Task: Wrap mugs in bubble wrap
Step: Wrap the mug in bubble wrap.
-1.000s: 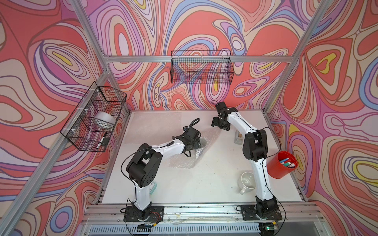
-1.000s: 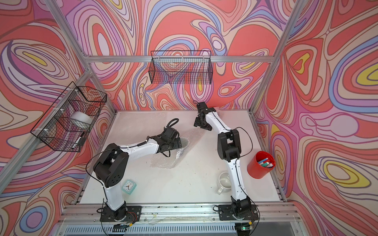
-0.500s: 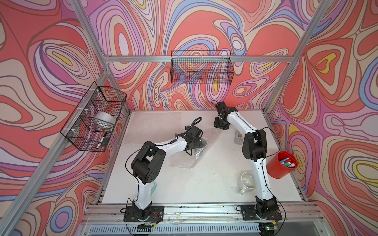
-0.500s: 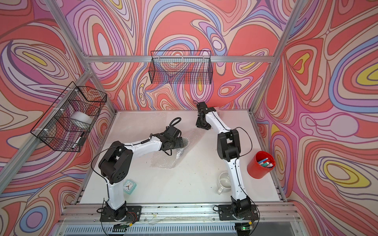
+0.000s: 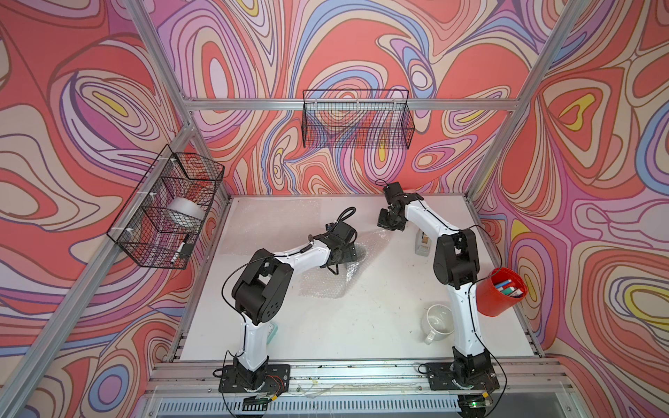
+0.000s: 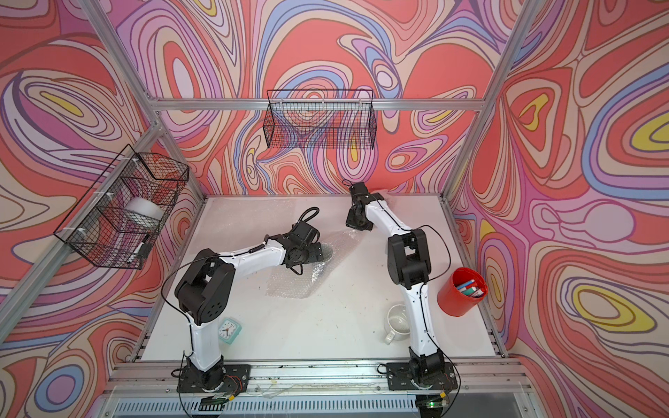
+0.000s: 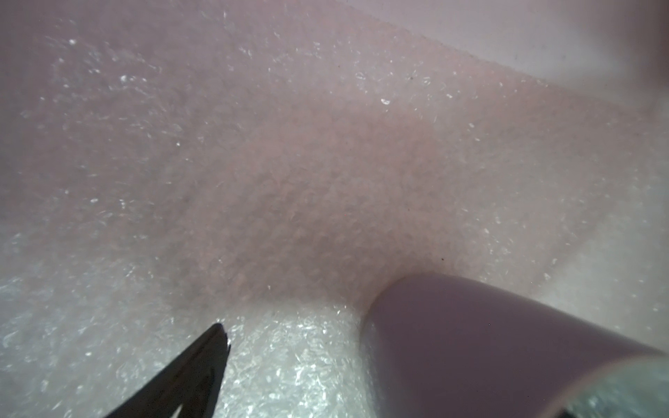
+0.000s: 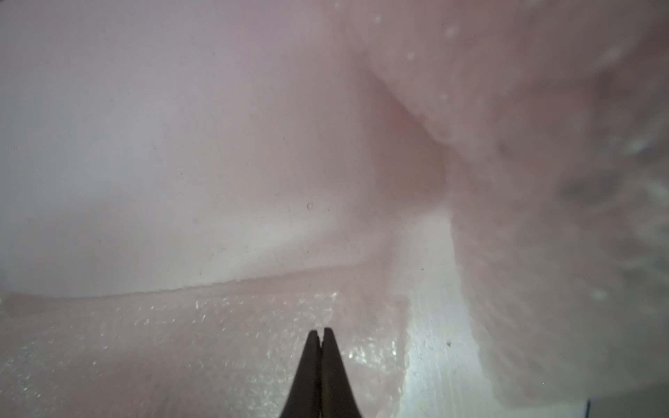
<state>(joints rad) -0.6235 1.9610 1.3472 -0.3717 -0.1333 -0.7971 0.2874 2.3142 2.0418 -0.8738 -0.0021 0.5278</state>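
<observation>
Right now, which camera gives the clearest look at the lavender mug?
The left wrist view: the lavender mug fills a corner, close up against the bubble wrap. In both top views the left arm hides nearly all of it. The right wrist view shows only bubble wrap and table, no mug.

right tool [image 8: 321, 331] closed, previously open, height unchanged

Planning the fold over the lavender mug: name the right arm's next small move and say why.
Probably lift the right gripper slightly, pulling toward the lavender mug: its fingers are shut at the bubble wrap edge, and the mug lies uncovered on it.
</observation>
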